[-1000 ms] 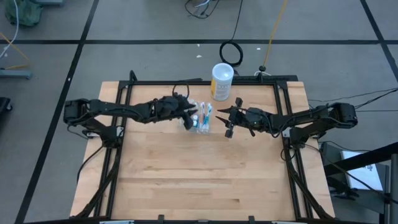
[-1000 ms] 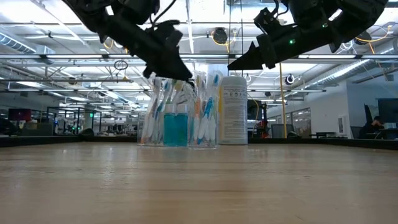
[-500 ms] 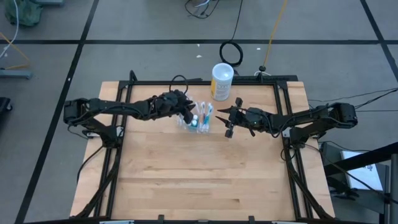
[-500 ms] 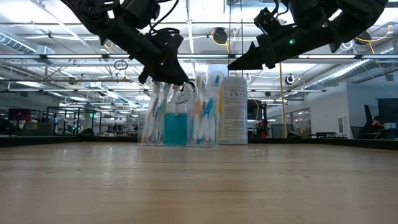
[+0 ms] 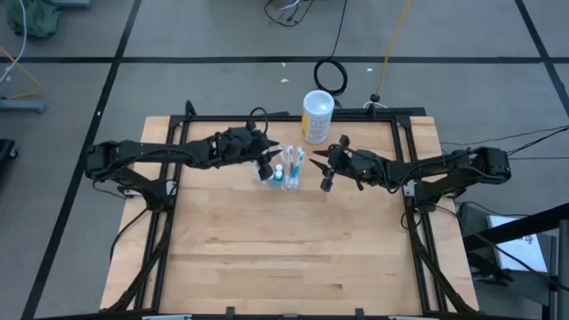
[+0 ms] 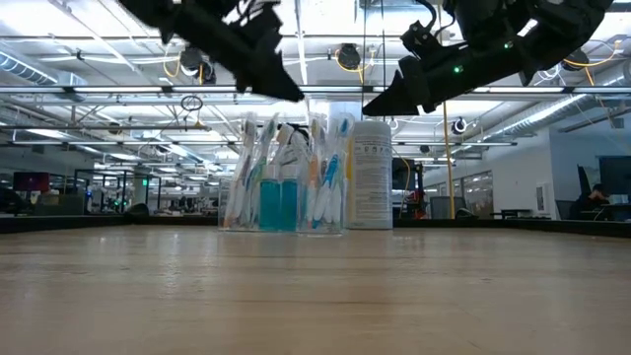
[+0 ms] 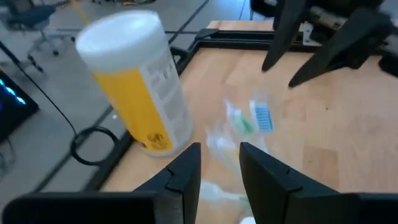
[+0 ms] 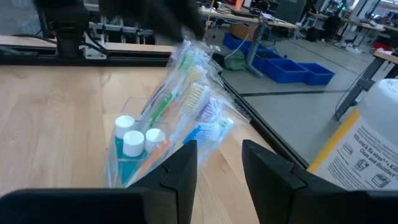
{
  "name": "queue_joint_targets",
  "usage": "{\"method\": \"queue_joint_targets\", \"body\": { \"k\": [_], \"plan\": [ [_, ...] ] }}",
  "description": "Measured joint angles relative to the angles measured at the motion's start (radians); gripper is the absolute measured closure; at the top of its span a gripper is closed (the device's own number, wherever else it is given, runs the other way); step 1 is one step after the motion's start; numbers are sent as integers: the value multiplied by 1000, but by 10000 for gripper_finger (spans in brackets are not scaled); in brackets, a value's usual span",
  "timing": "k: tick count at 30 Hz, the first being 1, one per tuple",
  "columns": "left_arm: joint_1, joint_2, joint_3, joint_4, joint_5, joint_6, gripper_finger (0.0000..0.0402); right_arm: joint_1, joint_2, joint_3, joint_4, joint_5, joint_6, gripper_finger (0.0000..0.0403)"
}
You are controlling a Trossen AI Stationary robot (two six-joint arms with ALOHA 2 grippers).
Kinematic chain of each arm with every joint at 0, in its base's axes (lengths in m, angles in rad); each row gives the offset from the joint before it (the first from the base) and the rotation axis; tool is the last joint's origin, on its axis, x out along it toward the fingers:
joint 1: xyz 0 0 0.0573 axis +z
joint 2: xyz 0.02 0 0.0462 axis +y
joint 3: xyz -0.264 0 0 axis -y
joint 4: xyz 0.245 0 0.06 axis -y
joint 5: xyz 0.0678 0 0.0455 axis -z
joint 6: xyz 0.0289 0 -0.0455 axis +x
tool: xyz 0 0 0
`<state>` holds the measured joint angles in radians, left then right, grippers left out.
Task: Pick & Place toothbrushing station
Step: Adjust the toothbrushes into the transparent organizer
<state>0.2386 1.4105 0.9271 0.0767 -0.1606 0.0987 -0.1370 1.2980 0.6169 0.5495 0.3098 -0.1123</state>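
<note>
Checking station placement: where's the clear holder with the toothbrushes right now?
High view: the clear holder stands on the table's far middle, between the left gripper and right gripper, just front-left of the white canister.

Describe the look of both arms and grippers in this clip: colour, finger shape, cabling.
Both arms are black, jointed and slim, with black cables looping along them. The left gripper and right gripper each end in two flat, dark, tapered fingers. A small green light glows on one arm in the low view.
</note>
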Motion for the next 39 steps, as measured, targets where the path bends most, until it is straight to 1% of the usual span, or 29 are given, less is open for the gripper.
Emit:
{"method": "queue_joint_targets", "body": {
  "k": [4, 7, 10, 13, 16, 20, 24, 29, 37, 39],
  "plan": [
    [1, 2, 196, -263, 4, 132, 284, -1, 0, 0, 0, 0, 0, 285],
    [6, 45, 353, -431, 4, 238, 284, -1, 0, 0, 0, 0, 0, 285],
    [22, 116, 487, -579, 14, 324, 284, -1, 0, 0, -1, -1, 1, 286],
    [48, 203, 593, -730, 38, 347, 284, 3, 0, 0, -3, 0, 1, 286],
    [74, 292, 662, -835, 38, 341, 284, 9, 0, 0, -7, -2, 1, 287],
    [101, 365, 700, -927, 42, 315, 284, 8, 0, 0, -11, -1, 0, 287],
    [122, 396, 700, -948, 95, 289, 284, 8, 0, 0, -9, -1, -2, 287],
    [129, 397, 700, -943, 132, 287, 284, 8, 0, 0, -9, -1, -3, 287],
    [126, 391, 700, -932, 135, 336, 284, 6, 0, 0, -9, -1, -7, 287],
    [126, 391, 700, -906, 134, 341, 284, 5, 0, 0, -9, -1, -8, 287]
  ]
}}
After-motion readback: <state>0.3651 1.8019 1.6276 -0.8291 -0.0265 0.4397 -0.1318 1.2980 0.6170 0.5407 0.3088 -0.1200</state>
